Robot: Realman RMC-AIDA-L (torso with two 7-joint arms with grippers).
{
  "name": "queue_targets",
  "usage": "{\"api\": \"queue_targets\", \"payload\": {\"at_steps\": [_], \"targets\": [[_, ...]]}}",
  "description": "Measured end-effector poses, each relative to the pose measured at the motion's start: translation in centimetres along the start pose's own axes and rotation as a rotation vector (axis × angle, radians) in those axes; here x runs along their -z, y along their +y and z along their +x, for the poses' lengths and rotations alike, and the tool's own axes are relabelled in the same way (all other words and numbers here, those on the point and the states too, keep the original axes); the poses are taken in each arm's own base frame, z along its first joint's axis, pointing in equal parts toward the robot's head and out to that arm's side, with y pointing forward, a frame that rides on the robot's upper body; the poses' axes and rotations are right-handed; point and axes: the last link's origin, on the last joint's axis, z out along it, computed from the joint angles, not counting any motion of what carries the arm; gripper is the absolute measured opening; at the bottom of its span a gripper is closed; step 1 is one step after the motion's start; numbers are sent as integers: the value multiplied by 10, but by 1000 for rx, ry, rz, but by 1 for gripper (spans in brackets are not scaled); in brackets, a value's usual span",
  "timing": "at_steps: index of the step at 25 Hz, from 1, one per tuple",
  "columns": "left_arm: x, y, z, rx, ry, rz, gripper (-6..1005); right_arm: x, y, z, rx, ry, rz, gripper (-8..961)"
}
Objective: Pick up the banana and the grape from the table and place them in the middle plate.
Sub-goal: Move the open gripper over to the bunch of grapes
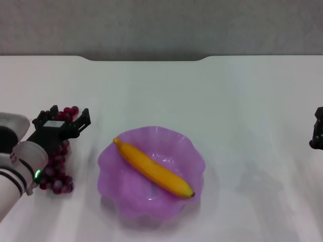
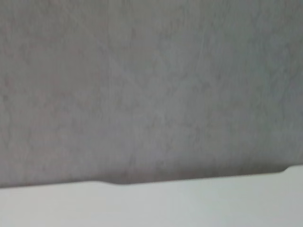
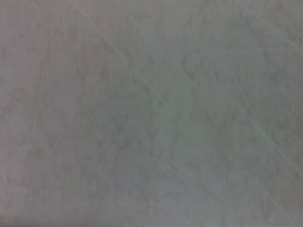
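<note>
A: Banana lying diagonally inside the middle plate, dark tip toward the near rim; half of the job done, judging by that.

B: Grape not yet lifted; lying on the desk left of the plate, well apart from it.

A: Left hand poised over the far end of the bunch, fingers spread wide, nothing held; not yet lined up to straddle the grapes for a grasp.

B: Right hand parked at the far right edge, out of the way; cannot tell whether spread or closed.
</note>
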Motion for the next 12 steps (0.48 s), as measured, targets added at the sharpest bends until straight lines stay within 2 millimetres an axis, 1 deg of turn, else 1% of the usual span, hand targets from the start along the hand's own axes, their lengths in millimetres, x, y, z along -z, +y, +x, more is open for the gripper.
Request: {"api": "queue_targets", "payload": {"at_steps": [7, 12], "targets": [[-3, -13, -3, 21, -60, 64, 895, 1, 4, 1, 2, 5, -19, 0], [-4, -18, -10, 17, -127, 93, 896, 0, 4, 1, 2, 5, -23, 0]]}}
